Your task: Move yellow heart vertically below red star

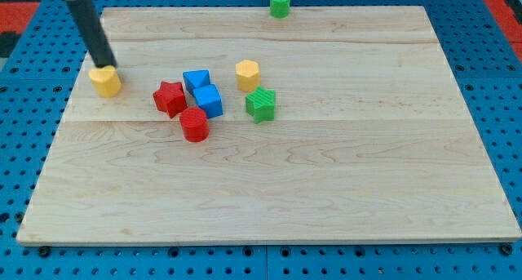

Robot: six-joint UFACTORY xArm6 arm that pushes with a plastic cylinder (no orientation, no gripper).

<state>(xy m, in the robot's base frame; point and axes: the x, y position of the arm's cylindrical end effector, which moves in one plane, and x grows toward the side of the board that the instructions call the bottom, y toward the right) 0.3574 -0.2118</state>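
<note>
Moving at the view's upper left, our tip (107, 66) sits right against the top edge of the yellow heart (105, 81), so the two look to be touching, with the dark rod slanting up and away toward the view's top left corner. Being a plain rod, our tool has nothing to open or close and it has hold of nothing; it only presses on that one block from the view's top side. We find the yellow heart near the left edge of the wooden board (326, 190), well to the view's left of the red star (170, 97) and slightly higher than it, with a clear gap of bare wood between them. We see the red star at the left end of a small cluster: a red cylinder (194, 125) lies just below and to its right, and two blue blocks sit to its right, one blue block (196, 80) higher and the other blue block (209, 101) touching it from below; their exact shapes we cannot make out. Farther to the view's right we see a yellow hexagon-like block (247, 74) and, below it, a green star-like block (261, 104). A green cylinder (280, 2) stands apart at the top edge of the board.
</note>
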